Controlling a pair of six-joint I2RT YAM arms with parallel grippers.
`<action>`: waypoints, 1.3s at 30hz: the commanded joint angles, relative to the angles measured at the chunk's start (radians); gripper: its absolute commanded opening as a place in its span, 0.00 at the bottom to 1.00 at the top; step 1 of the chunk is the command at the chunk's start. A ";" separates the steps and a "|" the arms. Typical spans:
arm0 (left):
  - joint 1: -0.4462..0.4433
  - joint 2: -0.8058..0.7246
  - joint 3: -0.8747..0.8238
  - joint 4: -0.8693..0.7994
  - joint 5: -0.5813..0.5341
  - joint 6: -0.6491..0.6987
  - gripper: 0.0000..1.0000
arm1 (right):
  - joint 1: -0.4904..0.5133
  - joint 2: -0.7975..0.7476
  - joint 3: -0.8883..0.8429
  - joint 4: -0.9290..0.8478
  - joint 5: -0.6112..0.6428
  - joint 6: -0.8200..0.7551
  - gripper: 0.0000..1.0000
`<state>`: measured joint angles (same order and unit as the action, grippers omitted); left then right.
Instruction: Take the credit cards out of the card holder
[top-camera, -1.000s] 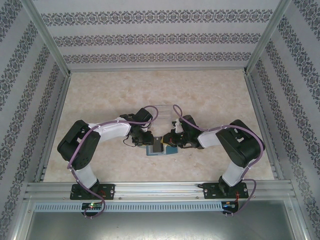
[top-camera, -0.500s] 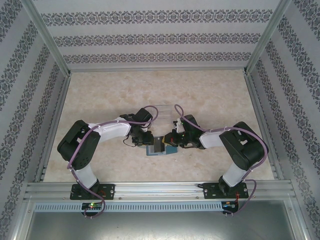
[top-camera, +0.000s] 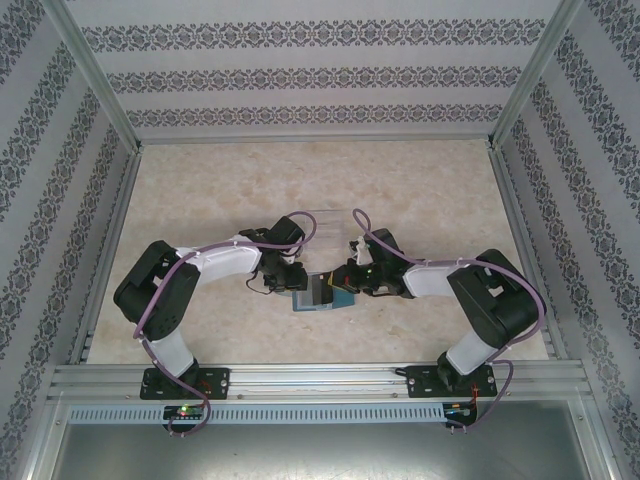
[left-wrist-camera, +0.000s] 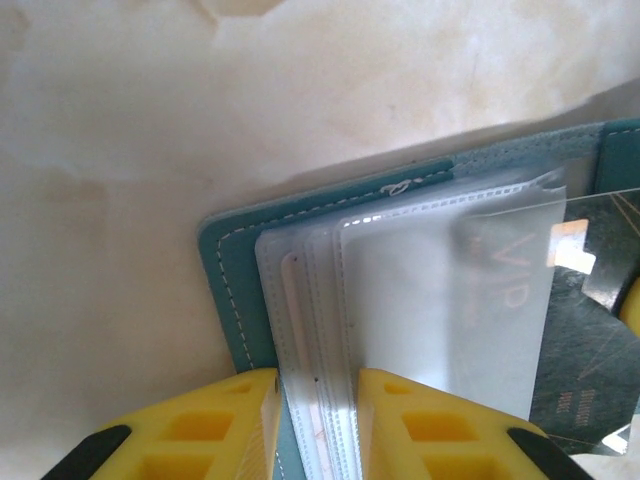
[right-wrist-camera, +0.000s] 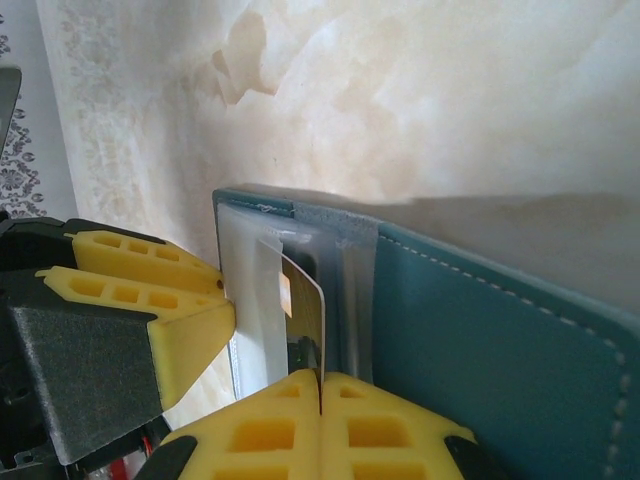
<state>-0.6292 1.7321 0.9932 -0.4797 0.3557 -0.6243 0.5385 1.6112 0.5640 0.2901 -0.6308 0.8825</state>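
Observation:
The teal card holder (top-camera: 322, 299) lies open on the marble-patterned table between the two grippers. My left gripper (left-wrist-camera: 315, 385) is part open, its fingertips pressing on the stack of clear sleeves (left-wrist-camera: 420, 290), next to the teal cover (left-wrist-camera: 225, 270). A dark credit card (right-wrist-camera: 305, 310) stands on edge, part way out of a sleeve, and my right gripper (right-wrist-camera: 320, 380) is shut on its near edge. The same dark card (left-wrist-camera: 590, 340) pokes out past the sleeves on the right of the left wrist view. The holder's outer cover (right-wrist-camera: 480, 320) rises to the right of the right gripper. The left gripper's yellow fingers (right-wrist-camera: 150, 300) sit close by.
A clear square sheet (top-camera: 325, 220) lies on the table just behind the grippers. Metal frame rails (top-camera: 320, 375) run along the near edge, and patterned walls (top-camera: 60, 200) close in the sides and back. Bare tabletop (top-camera: 200, 180) spreads around the holder.
The right arm's elbow has swung out to the right and its gripper has shifted slightly with the card. The left arm and the holder have stayed put.

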 joint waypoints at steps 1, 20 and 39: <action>-0.013 0.001 -0.033 -0.060 -0.083 0.024 0.27 | -0.011 -0.035 -0.007 -0.086 0.043 -0.047 0.00; -0.013 0.000 -0.040 -0.048 -0.072 0.026 0.27 | -0.042 -0.222 0.029 -0.338 0.117 -0.174 0.00; -0.012 -0.062 0.004 -0.035 -0.059 0.031 0.28 | -0.052 -0.353 0.309 -0.700 0.187 -0.874 0.00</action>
<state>-0.6342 1.7115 0.9840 -0.4767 0.3294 -0.6094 0.4988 1.2747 0.8078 -0.3126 -0.4728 0.2306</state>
